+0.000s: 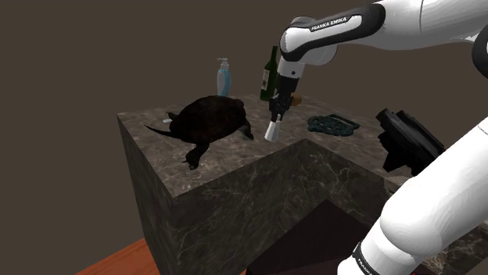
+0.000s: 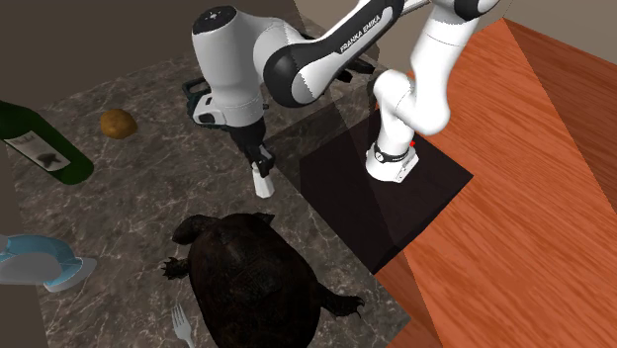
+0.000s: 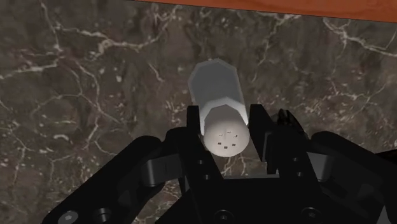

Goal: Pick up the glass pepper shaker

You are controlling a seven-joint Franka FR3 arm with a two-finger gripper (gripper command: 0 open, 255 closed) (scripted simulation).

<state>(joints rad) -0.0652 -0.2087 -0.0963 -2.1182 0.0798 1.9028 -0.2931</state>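
Gripper (image 3: 226,124) clamped tight on the white shaker (image 3: 215,86), a finger on each side, at the counter's (image 1: 235,180) edge nearest the stand, close to the turtle (image 1: 213,119).

A dark marbled tabletop (image 1: 235,180) carries a large dark turtle (image 1: 213,119) lying flat, with a pale fork (image 2: 182,324) just beside its shell. Behind the turtle stand a light blue pump bottle (image 1: 224,78) and a green wine bottle (image 1: 270,74), both upright. A small brown rounded lump (image 2: 119,123) sits near the green bottle. A teal tangled thing (image 1: 332,123) and a black angular object (image 1: 407,141) lie towards the shoulder view's right. Reddish wooden floor (image 2: 534,178) lies below
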